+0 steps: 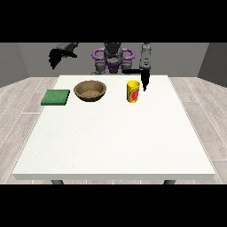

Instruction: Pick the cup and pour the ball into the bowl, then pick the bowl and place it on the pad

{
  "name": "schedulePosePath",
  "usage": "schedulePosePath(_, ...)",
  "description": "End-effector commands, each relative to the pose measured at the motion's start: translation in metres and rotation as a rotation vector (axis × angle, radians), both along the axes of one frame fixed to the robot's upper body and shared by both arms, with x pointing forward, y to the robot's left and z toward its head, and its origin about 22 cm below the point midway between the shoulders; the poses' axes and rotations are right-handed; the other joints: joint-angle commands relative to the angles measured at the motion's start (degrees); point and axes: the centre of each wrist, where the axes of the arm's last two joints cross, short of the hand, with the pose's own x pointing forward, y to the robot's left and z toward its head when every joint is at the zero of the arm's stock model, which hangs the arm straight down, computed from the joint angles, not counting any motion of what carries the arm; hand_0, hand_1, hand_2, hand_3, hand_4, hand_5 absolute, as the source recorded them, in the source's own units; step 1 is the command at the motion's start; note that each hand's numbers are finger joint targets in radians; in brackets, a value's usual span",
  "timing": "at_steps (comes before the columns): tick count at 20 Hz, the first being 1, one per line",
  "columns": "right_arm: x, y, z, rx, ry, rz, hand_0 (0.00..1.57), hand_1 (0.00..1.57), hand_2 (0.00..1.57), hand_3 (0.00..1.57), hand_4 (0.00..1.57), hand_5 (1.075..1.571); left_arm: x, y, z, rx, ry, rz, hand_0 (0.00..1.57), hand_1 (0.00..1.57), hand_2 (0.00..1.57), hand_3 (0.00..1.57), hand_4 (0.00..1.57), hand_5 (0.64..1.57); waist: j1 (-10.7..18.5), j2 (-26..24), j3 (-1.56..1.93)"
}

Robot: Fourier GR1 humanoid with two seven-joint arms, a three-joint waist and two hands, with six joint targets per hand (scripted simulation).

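Front view: one cup (133, 91), one bowl (90, 90), one pad (56, 97); fingers' state unclear.

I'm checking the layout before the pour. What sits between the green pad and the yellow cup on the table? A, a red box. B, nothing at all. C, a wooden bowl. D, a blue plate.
C: the wooden bowl stands between the green pad at the view's left and the yellow cup to its right.

Pad (55, 97), bowl (90, 90), cup (133, 91): left to right.
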Motion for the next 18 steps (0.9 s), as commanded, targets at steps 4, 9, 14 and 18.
schedulePosePath(4, 0.007, -0.024, 0.006, -0.002, 0.012, -0.006, 0.00, 0.00, 0.00, 0.00, 0.14, 1.571, 0.011, -0.007, -0.033, -0.011, 0.037, 0.010, 0.00, 0.00, 0.00, 0.00, 0.00, 1.447, -1.0, -0.9, 0.02)
schedulePosePath(9, 0.008, -0.045, 0.021, 0.004, -0.033, 0.009, 0.00, 0.00, 0.00, 0.00, 0.00, 1.571, 0.017, 0.007, -0.041, -0.013, -0.009, 0.093, 0.59, 0.59, 0.37, 0.00, 0.20, 1.511, -2.8, 2.4, 0.01)
schedulePosePath(14, 0.009, -0.055, 0.047, -0.012, -0.071, 0.017, 0.00, 0.00, 0.00, 0.12, 0.00, 1.571, 0.004, 0.018, -0.064, 0.224, -0.015, 0.208, 1.30, 1.30, 1.57, 1.57, 1.11, 1.556, -4.7, 3.9, 0.00)
schedulePosePath(18, 0.004, -0.066, 0.036, -0.006, 0.043, 0.041, 0.00, 0.00, 0.00, 0.19, 0.00, 1.570, 0.005, 0.030, -0.059, 0.417, 0.042, 0.290, 1.29, 1.29, 1.57, 1.57, 1.17, 1.546, -6.1, -3.7, 0.07)
